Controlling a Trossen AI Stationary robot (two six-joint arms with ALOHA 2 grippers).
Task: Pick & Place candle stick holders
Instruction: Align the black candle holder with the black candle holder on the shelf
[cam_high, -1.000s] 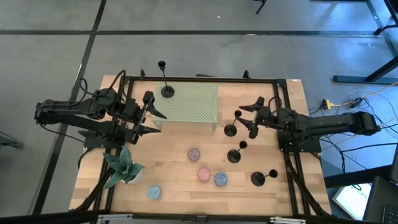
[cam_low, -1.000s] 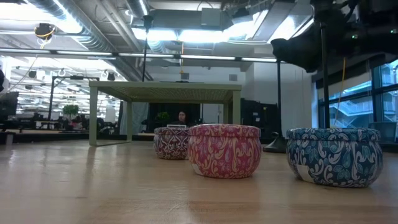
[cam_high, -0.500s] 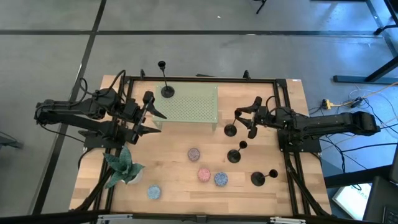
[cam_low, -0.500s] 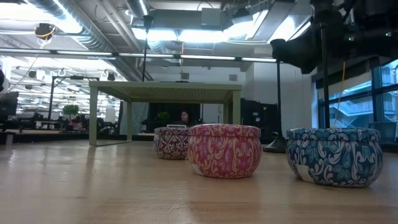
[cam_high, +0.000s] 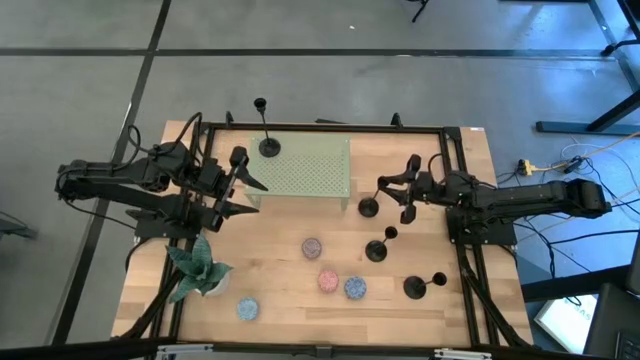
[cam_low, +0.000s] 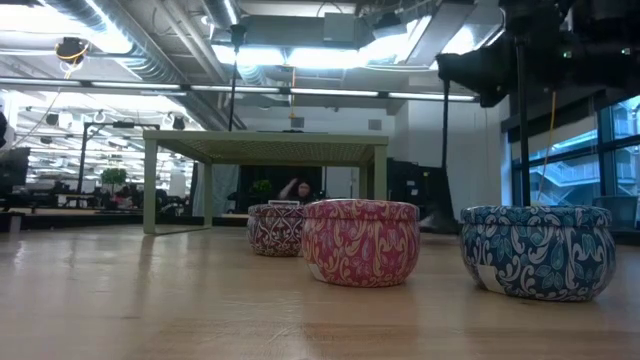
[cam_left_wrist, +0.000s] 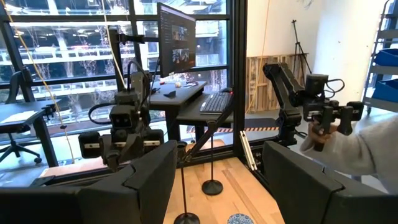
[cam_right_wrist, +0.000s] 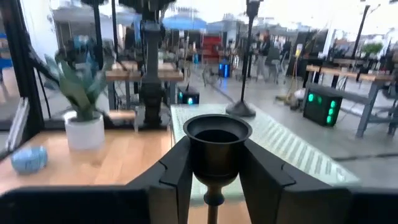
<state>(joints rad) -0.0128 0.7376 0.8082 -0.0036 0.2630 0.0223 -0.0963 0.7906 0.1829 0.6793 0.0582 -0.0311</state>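
Four slim black candle stick holders are in view. One stands on the green perforated platform (cam_high: 300, 168), its base (cam_high: 270, 147) on the far left corner. Two stand by their bases on the table at the right (cam_high: 376, 250) (cam_high: 413, 288). The fourth (cam_high: 369, 208) is at the platform's right side, with my right gripper (cam_high: 392, 192) shut on its top. My left gripper (cam_high: 240, 185) is open and empty at the platform's left edge. My right gripper pinches the holder's small cup top (cam_right_wrist: 216, 149) between its two fingers (cam_right_wrist: 180, 168), one on each side of the cup. The fingers come level from the table's right side. The holder stays upright, stem below the cup, its base (cam_low: 435, 222) just above the table top.
Several small round candles lie at the table's near middle (cam_high: 312, 246) (cam_high: 328, 280) (cam_high: 355, 288) and one at near left (cam_high: 248, 309). A potted plant (cam_high: 200, 270) stands near left. A person (cam_left_wrist: 348, 143) shows in the room beyond the table.
My right gripper has shut its fingers on the cup of the holder beside the platform and taken hold. In the low view the holder's base has come up slightly from the table.
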